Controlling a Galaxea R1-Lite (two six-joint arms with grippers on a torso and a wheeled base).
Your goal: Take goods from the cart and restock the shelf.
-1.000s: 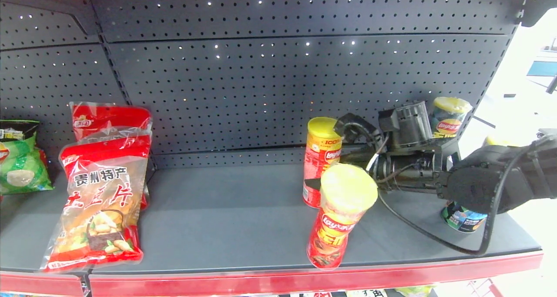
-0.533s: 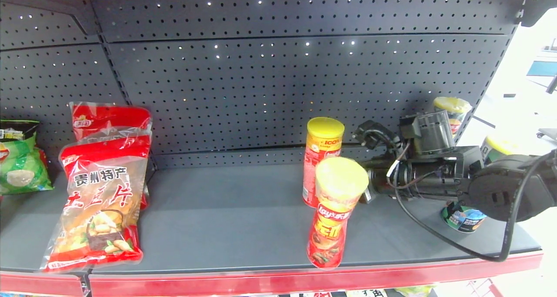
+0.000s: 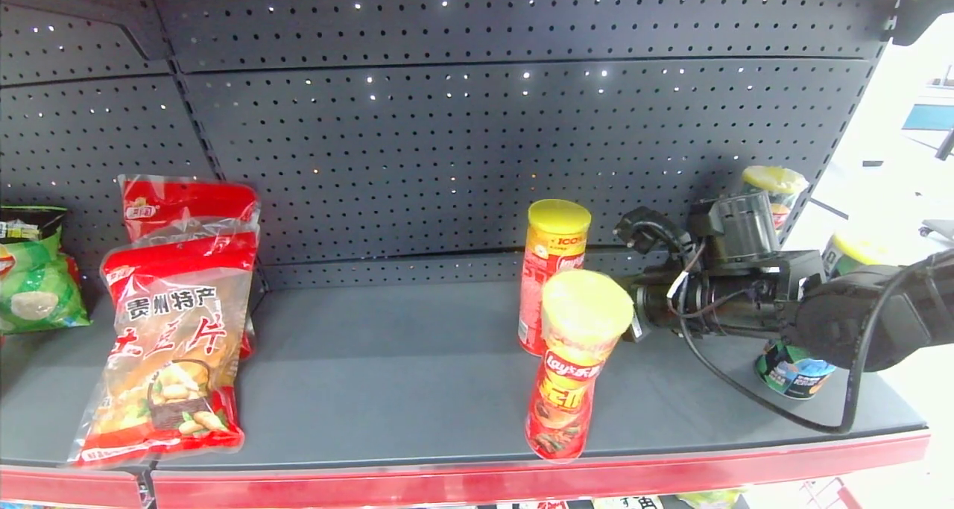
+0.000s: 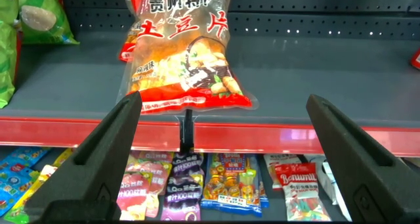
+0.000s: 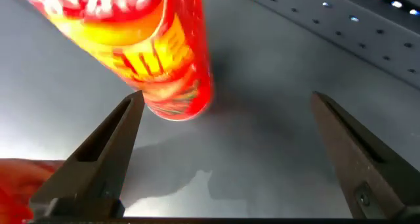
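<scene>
bearing chip cans (image 3: 574, 360), grey shelf (image 3: 387, 375) meets pegboard (image 3: 447, 159); left gripper (image 4: 224, 98) and right gripper (image 5: 226, 96) splayed.

The front red snack bag (image 3: 170, 330) carries a row of black characters under its red band, with larger red characters below. The front chip canister (image 3: 572, 378) and the rear chip canister (image 3: 550, 270) each carry a red oval logo with white script. Their smaller print is illegible.

A dark back panel (image 3: 477, 159) full of holes is standing behind the shelf (image 3: 387, 375). Tiny lights (image 3: 528, 74) are shining through. Bright light (image 3: 894, 181) is pouring in at the right.
</scene>
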